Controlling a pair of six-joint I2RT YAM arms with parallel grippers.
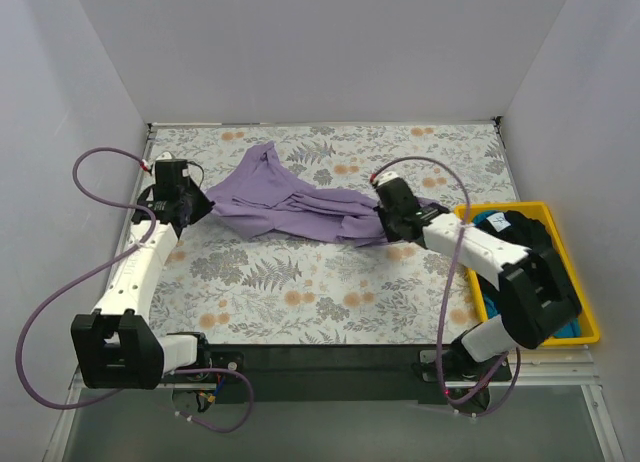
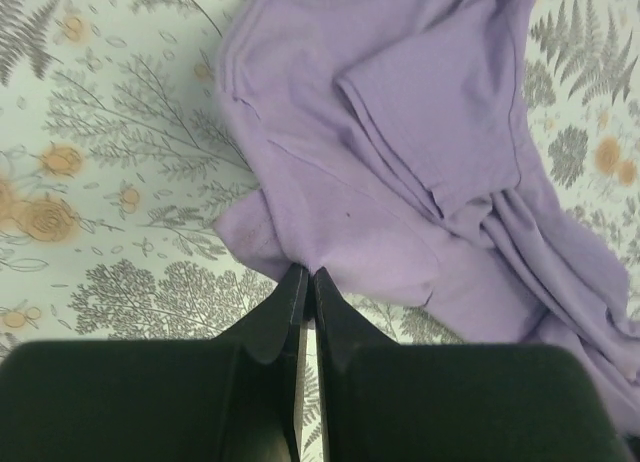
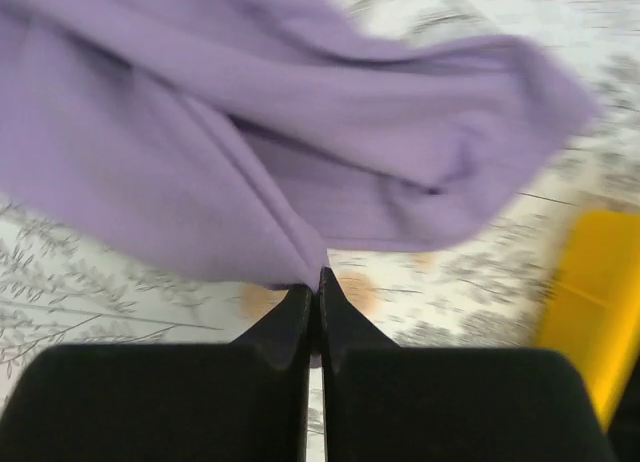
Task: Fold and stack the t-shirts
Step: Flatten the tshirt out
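Your left pincer (image 2: 307, 275), black fingers pressed together, was pinching the near edge of the soft lavender purple short-sleeved t-shirt (image 2: 400, 142), its tips meeting right at the hem. Your right pincer (image 3: 318, 274) was likewise pressed together and nipping a fold of the same cloth (image 3: 250, 112), though that wrist view was blurred.

From above you could see the t-shirt (image 1: 290, 204) lying crumpled on the flower-and-fern patterned table cover (image 1: 300, 282). It was drawn out between the two pincers, the left one (image 1: 203, 208) at its left end and the right one (image 1: 384, 229) at its right end. In your left wrist view one sleeve lay folded over the body of the garment.

At the table's right edge, just beside your right arm, sat the rectangular yellow plastic tray (image 1: 586, 282). It held a bright blue fabric shirt (image 1: 490, 220) and a black fabric shirt (image 1: 520, 224), both partly hidden by the arm
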